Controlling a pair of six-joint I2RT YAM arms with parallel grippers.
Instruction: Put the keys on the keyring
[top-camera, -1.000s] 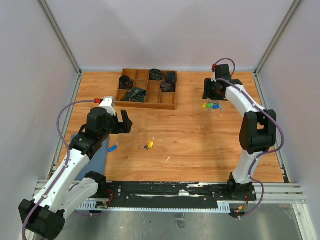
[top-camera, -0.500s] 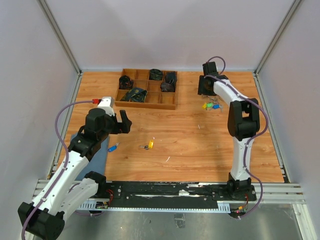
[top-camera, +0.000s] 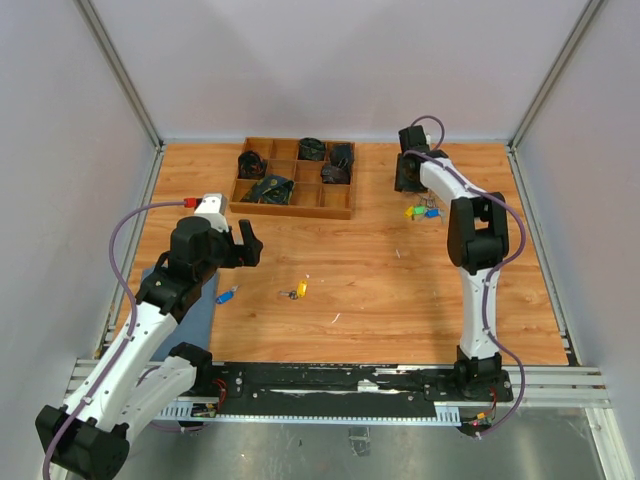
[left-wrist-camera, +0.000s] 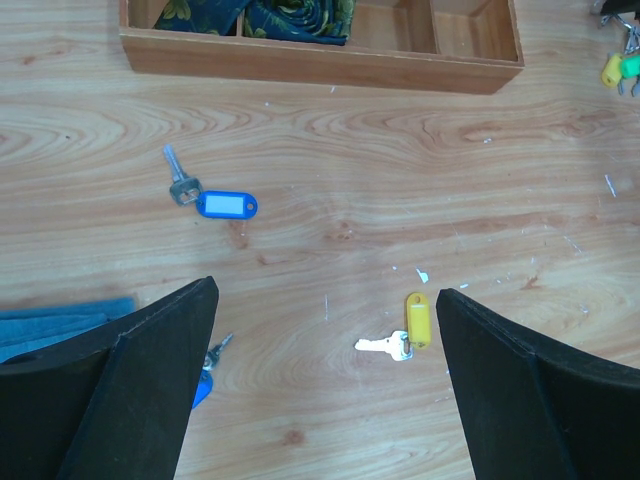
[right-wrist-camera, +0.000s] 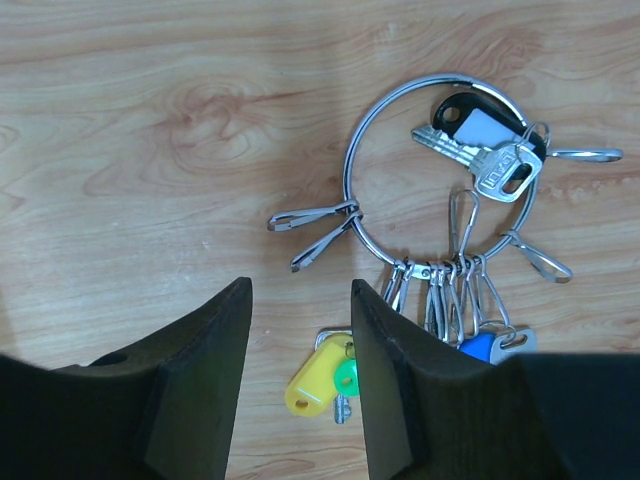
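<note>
The keyring (right-wrist-camera: 347, 190) lies flat on the wood, a thin silver ring with several clips. On it hang a black-headed key (right-wrist-camera: 470, 125) and a silver key (right-wrist-camera: 505, 170). Yellow (right-wrist-camera: 315, 385), green (right-wrist-camera: 346, 378) and blue (right-wrist-camera: 480, 348) keys lie below it. My right gripper (right-wrist-camera: 300, 290) hovers just left of the ring, jaws part-way apart with nothing between them. My left gripper (left-wrist-camera: 327, 290) is wide open above a loose yellow key (left-wrist-camera: 415, 325). A blue-tagged key (left-wrist-camera: 225, 204) lies farther off, and another blue key (left-wrist-camera: 205, 375) sits by the left finger.
A wooden compartment tray (top-camera: 296, 210) with dark items stands at the back left. A blue cloth (top-camera: 195, 305) lies under my left arm. In the top view the keyring cluster (top-camera: 425, 212) sits at the back right, near my right gripper (top-camera: 408, 172).
The right arm has swung its wrist left and back, folding more upright over the keyring, and its jaws have narrowed a little. The left arm has not moved.
</note>
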